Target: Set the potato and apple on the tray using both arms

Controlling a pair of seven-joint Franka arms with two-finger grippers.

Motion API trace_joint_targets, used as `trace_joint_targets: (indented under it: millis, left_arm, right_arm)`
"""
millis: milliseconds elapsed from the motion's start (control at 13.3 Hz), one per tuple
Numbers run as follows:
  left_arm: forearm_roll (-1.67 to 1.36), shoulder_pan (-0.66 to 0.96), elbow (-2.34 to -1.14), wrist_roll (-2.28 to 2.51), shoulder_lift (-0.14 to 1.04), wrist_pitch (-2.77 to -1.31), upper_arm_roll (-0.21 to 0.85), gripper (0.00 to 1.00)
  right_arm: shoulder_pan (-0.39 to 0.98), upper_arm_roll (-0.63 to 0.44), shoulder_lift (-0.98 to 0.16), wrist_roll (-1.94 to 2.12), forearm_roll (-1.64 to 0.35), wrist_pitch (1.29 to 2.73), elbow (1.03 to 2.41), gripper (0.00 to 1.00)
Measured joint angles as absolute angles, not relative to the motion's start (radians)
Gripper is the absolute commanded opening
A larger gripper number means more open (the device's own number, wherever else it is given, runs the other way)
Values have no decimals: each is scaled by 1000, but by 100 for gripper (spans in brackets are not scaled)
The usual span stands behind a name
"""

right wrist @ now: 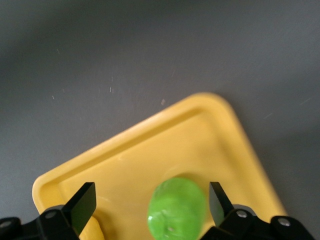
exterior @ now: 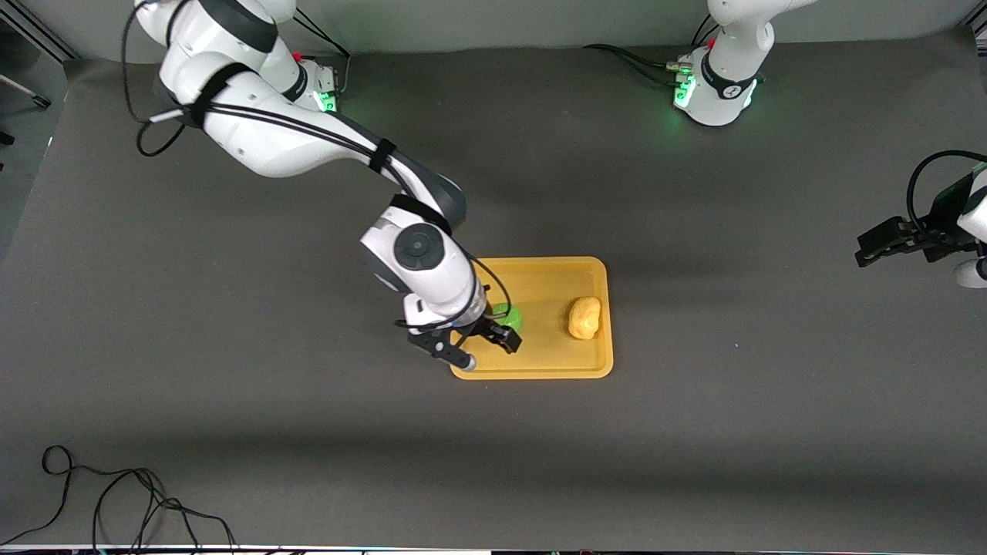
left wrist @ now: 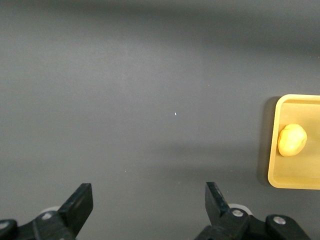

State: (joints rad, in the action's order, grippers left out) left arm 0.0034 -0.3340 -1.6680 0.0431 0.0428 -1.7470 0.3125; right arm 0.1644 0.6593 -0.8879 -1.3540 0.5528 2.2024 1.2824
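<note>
The yellow-orange tray [exterior: 540,279] lies mid-table. The yellow lumpy potato [exterior: 584,317] rests on it toward the left arm's end. The green apple [exterior: 510,317] lies on the tray toward the right arm's end. My right gripper [exterior: 487,351] hangs open just over the apple. In the right wrist view the apple [right wrist: 176,207] sits between the spread fingers of the right gripper [right wrist: 152,200], close to one of them, on the tray [right wrist: 150,145]. My left gripper [exterior: 867,250] is open and empty, waiting over bare table at the left arm's end. The left wrist view shows the left gripper [left wrist: 149,197], the potato [left wrist: 292,140] and the tray [left wrist: 280,177].
The dark grey mat [exterior: 694,432] covers the table around the tray. A loose black cable [exterior: 116,501] lies at the mat's edge nearest the front camera, toward the right arm's end. The right arm's forearm [exterior: 339,154] stretches above the mat toward the tray.
</note>
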Motion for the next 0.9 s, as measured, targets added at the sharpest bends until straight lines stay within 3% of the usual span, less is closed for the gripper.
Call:
trace_joint_targets:
  millis: [300, 525, 900]
  left_arm:
    - [3, -334, -1674, 43, 45, -1760, 314, 100]
    - [3, -334, -1680, 43, 46, -1770, 314, 100]
    - [3, -334, -1680, 44, 46, -1774, 315, 100]
  right_arm:
    - [59, 639, -711, -1086, 284, 1975, 1261, 100]
    - [40, 490, -562, -834, 209, 1828, 1262, 100]
    - [42, 198, -391, -361, 87, 1722, 1324, 100]
